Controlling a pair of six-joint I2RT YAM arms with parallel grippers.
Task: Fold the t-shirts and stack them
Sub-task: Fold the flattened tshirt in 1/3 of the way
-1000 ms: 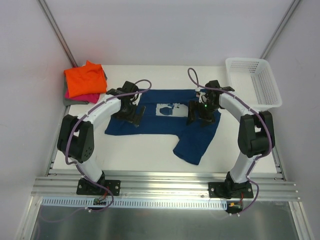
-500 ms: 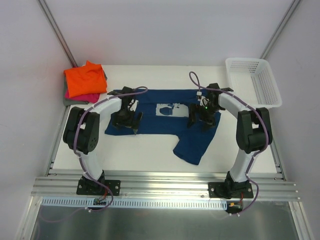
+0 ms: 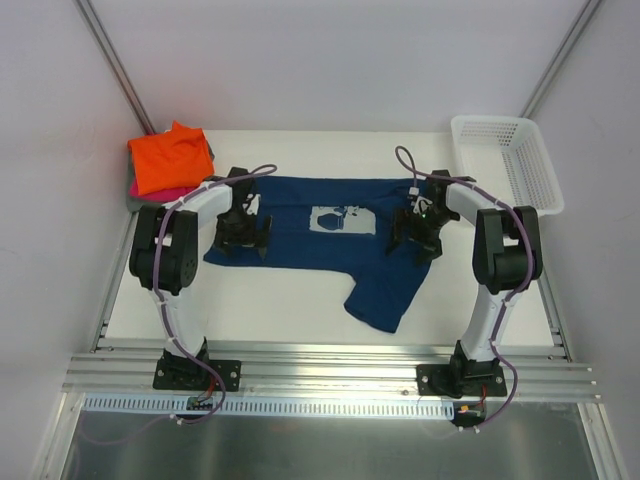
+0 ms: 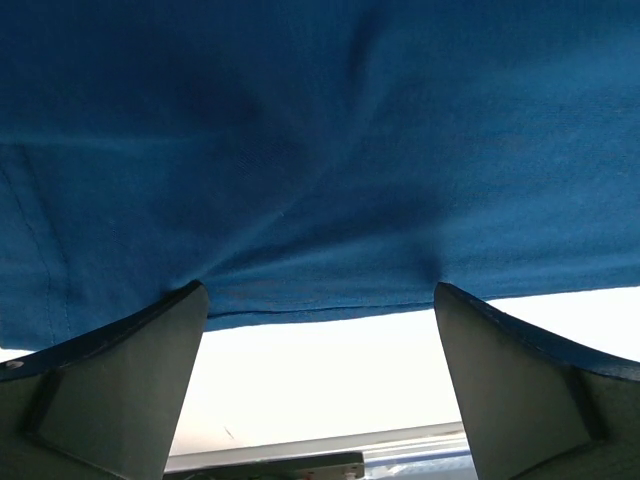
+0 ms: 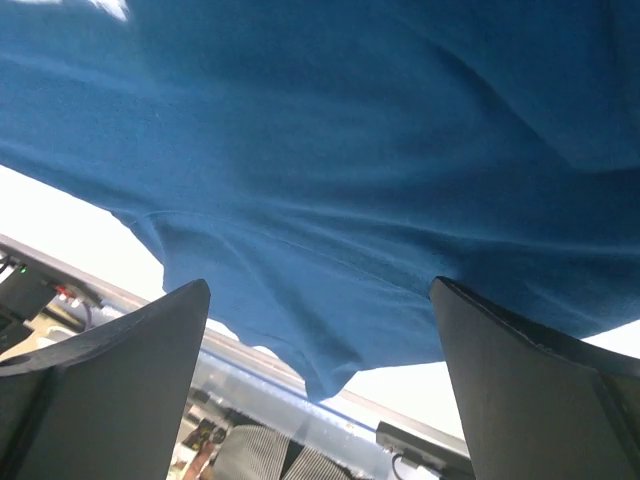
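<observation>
So we've got the navy blue cotton t-shirt (image 3: 300,235) lying open and mostly flat in the middle of the white tabletop (image 3: 300,295), with its pale square cartoon print (image 3: 340,218) facing up at about the centre of the top view. One part of it sticks out toward the lower centre of the frame as a loose, slightly rumpled flap (image 3: 385,295).

Both arms are bent down over the shirt. The left gripper (image 3: 244,248) sits over the left end of the cloth and the right gripper (image 3: 414,243) over the right end, with the print between them.

From the left wrist camera we see the left gripper (image 4: 320,300) with its two dark fingers (image 4: 120,390) spread wide apart. The shirt's stitched hem runs across just above the tips and nothing is pinched. It's the same on the right wrist camera: the right gripper (image 5: 320,290) has its jaws fully released, with blue fabric filling the frame above the fingers (image 5: 110,380) and a corner of cloth drooping between them. We can't tell whether the tips actually touch the cloth.

Up in the upper left of the top view is the pile: a folded bright orange tee (image 3: 172,158) on top, a pink one (image 3: 170,191) peeking out under it and a grey one (image 3: 136,201) at the bottom edge. The white plastic lattice basket (image 3: 490,121) is at the upper right, well apart from the shirt.
</observation>
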